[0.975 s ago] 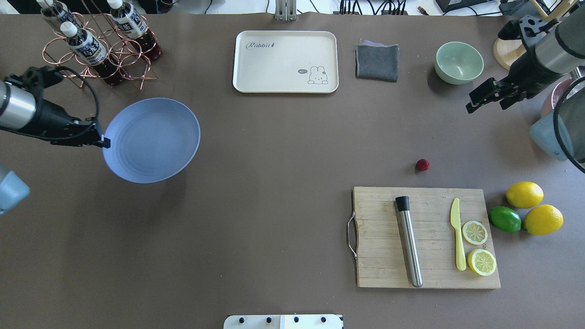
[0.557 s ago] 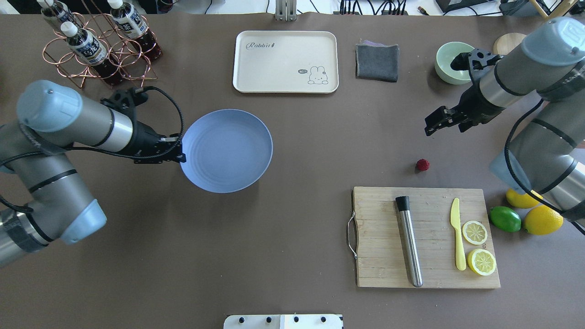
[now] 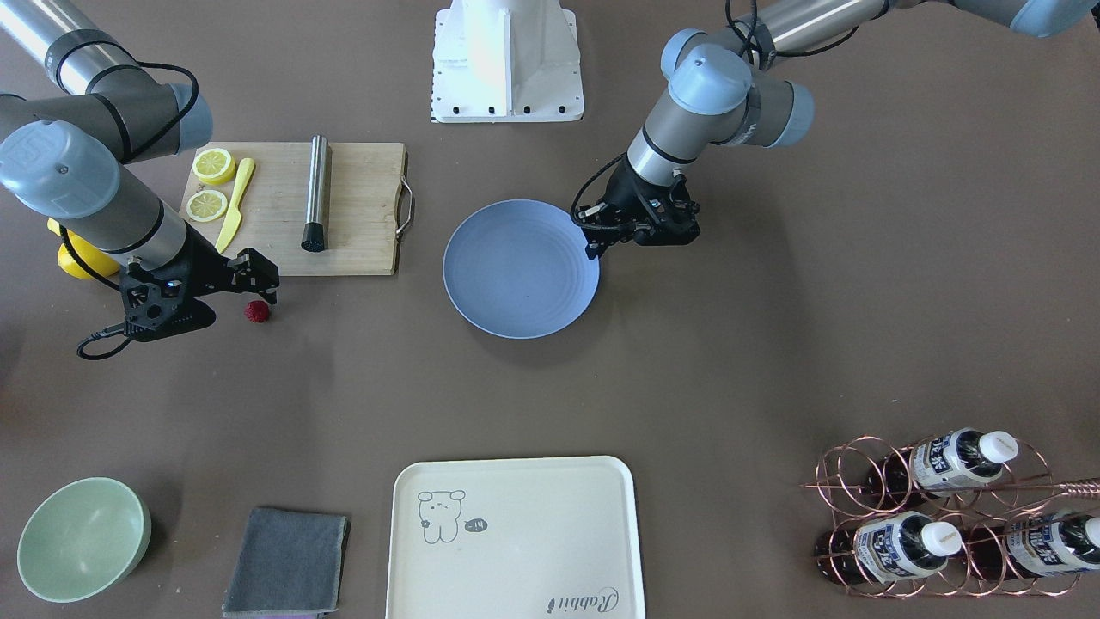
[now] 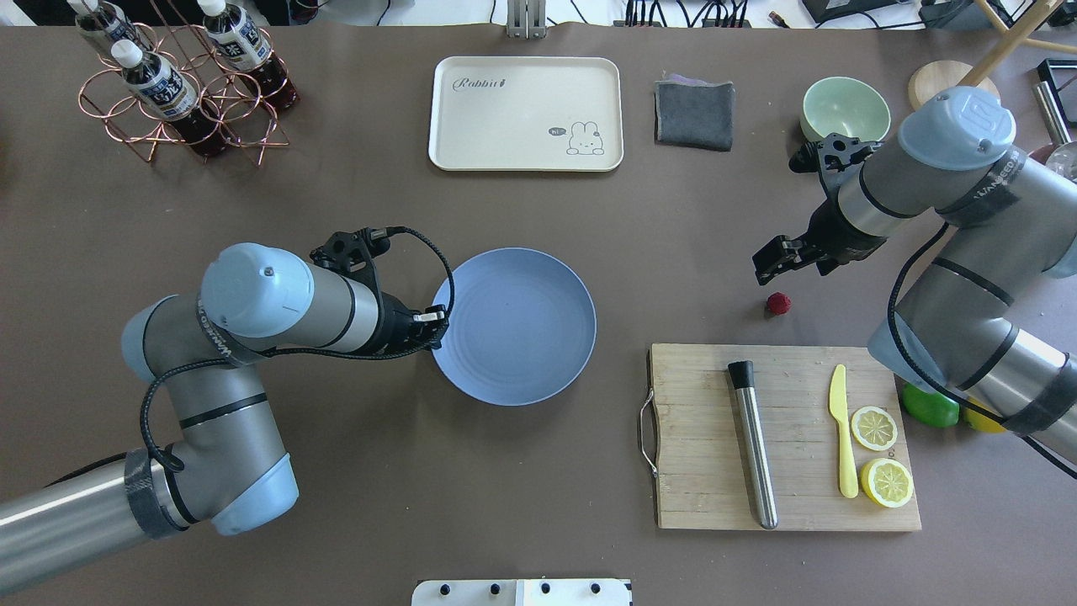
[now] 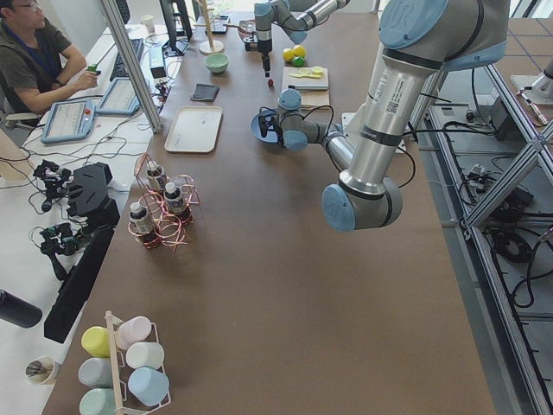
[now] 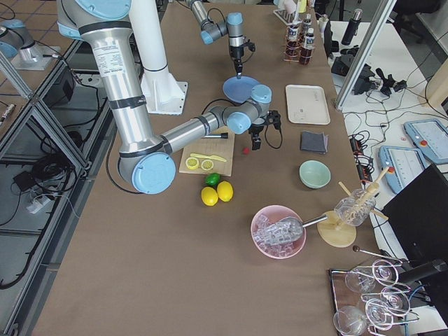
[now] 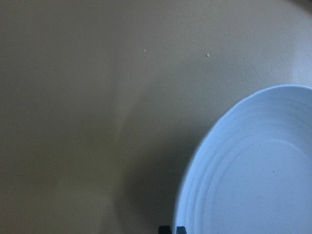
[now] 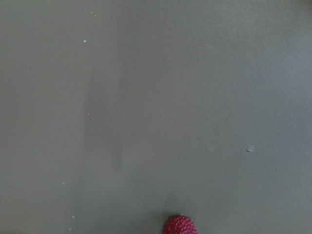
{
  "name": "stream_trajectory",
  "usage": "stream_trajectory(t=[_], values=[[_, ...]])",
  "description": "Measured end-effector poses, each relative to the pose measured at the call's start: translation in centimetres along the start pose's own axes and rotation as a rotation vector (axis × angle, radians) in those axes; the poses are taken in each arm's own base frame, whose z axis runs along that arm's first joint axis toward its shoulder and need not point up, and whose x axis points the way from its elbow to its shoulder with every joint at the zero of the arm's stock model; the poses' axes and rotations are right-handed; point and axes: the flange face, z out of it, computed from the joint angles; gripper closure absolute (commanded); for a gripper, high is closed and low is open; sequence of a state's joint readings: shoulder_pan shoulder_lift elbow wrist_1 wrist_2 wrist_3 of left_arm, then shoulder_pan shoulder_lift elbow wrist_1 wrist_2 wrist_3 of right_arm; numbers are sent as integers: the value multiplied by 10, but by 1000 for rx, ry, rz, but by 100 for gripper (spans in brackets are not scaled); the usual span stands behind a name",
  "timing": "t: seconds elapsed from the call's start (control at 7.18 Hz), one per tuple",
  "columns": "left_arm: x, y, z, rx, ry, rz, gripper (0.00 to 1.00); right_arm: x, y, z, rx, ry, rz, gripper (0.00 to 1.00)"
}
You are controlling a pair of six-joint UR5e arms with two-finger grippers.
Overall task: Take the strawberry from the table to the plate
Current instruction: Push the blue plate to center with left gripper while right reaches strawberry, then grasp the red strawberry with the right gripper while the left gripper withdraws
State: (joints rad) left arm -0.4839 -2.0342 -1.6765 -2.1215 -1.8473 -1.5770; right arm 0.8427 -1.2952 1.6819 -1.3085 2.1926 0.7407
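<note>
Overhead exterior view puts the strawberry (image 4: 778, 303) alone on the brown bench (image 4: 505, 471), just beyond the far edge of the wooden cutting board (image 4: 782, 438) and well apart from the plate (image 4: 513, 324).

It looks tiny and very light, with a rounded, bumpy skin, so it will likely roll or squirt sideways if pinched off-centre. Whether it is soft fruit or a hard model cannot be told, so a gentle squeeze seems wise. The best hold is probably across its widest middle, with the fingers low to the bench on either side.

The right tool (image 4: 764, 268) hangs close over the berry, a little to its far side and not touching it. Its jaws look parted and empty. In the right wrist view the strawberry (image 8: 180, 225) sits at the bottom edge, about centred, so I judge the tool needs a short shift toward the board before descending.

The left tool (image 4: 433, 324) is clamped on the plate's rim.
</note>
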Motion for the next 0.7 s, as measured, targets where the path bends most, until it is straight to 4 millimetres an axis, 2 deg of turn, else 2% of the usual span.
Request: stream_trajectory(t=[0.28, 0.7], values=[[11, 16, 9, 7, -2, 0, 100, -7, 7, 14, -24, 1, -13, 9], [15, 26, 14, 4, -1, 3, 100, -10, 11, 34, -41, 27, -26, 19]])
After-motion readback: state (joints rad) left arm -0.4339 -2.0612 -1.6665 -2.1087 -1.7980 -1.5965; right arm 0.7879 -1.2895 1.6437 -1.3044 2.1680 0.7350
